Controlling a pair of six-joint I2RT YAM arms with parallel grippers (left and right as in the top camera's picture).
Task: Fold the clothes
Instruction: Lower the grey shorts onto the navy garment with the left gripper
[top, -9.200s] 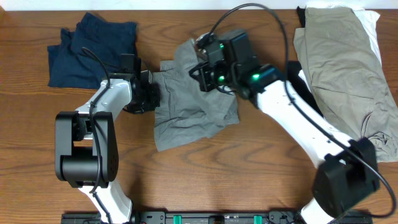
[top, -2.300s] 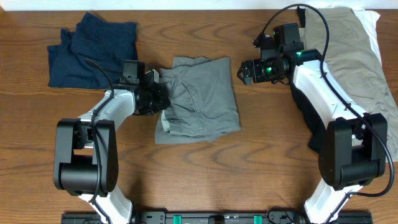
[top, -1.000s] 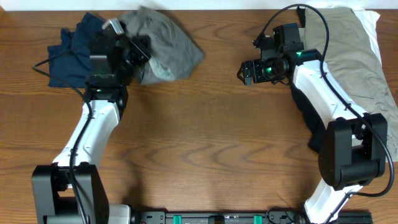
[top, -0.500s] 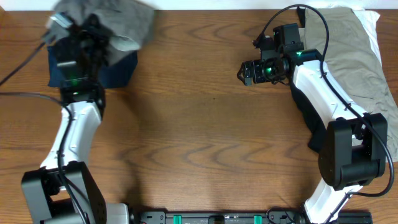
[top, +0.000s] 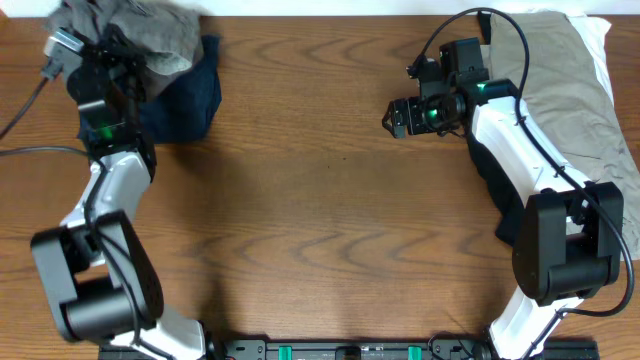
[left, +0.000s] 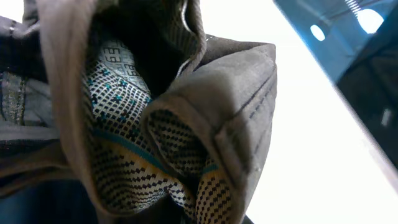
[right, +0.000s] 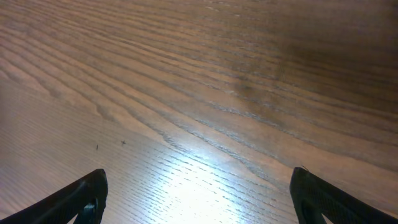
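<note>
The grey shorts (top: 140, 25) hang bunched at the far left corner of the table, with my left gripper (top: 100, 55) shut on them. In the left wrist view the grey shorts (left: 236, 106) fill the left and middle of the frame, their patterned inner lining (left: 124, 124) turned out and my fingers hidden behind the folds. Under them lies a navy garment (top: 185, 90). My right gripper (top: 398, 116) hovers open over bare wood at the right, nothing between its fingertips (right: 87, 196). More clothes lie far right: a khaki piece (top: 555, 95), a white one (top: 600, 30) and a black one (top: 490, 175).
The wooden table (top: 320, 220) spreads between the two arms. The right arm's cable (top: 440, 35) loops above the khaki pile. The dark rail of the arm bases (top: 320, 350) runs along the front edge.
My left arm has swung further left with the grey shorts, carrying them over the navy garment toward the table's corner. The right arm has moved right and lower, and opened its gripper.
</note>
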